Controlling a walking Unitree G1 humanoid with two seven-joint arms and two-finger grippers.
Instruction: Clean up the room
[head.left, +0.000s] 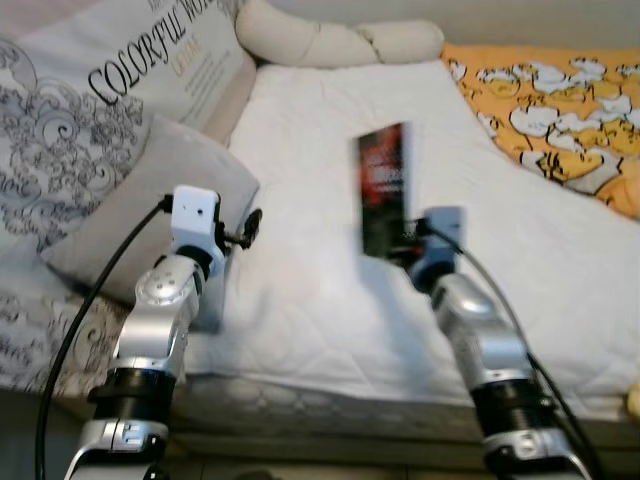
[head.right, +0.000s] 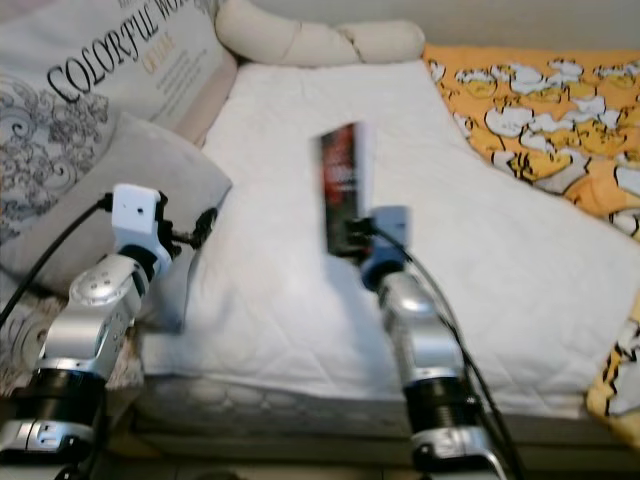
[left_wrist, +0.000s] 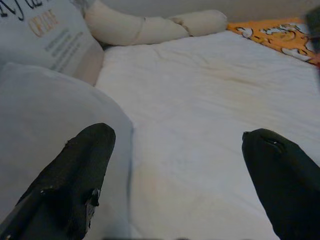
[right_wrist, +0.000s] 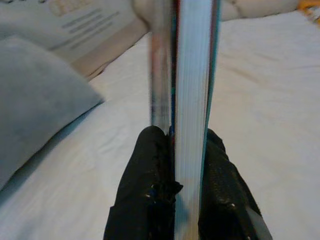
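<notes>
The right gripper (right_wrist: 175, 200) is clamped on a book (head.left: 384, 190), its two black fingers (right_wrist: 145, 200) pressing on either cover near the lower edge, so the page block stands on edge between them. In the head views the book is held upright at the centre of the frame, above the white mattress (head.left: 300, 300) of the bed, dark cover with red print facing left.

The left gripper (left_wrist: 175, 175) hangs spread wide and empty at the left of the frame, just beside a grey pillow (head.left: 150, 200), with one finger in front of the pillow and the other over the mattress.

Beyond lie a printed cushion (head.left: 150, 60) at upper left, a cream bolster (head.left: 330, 40) along the top, and an orange patterned blanket (head.left: 560, 100) at upper right.

The book looks stiff and fairly light, but a glossy cover may slip; pinched low with most of its length above the fingers, it could tip. A hold nearer its middle would likely be steadier.
</notes>
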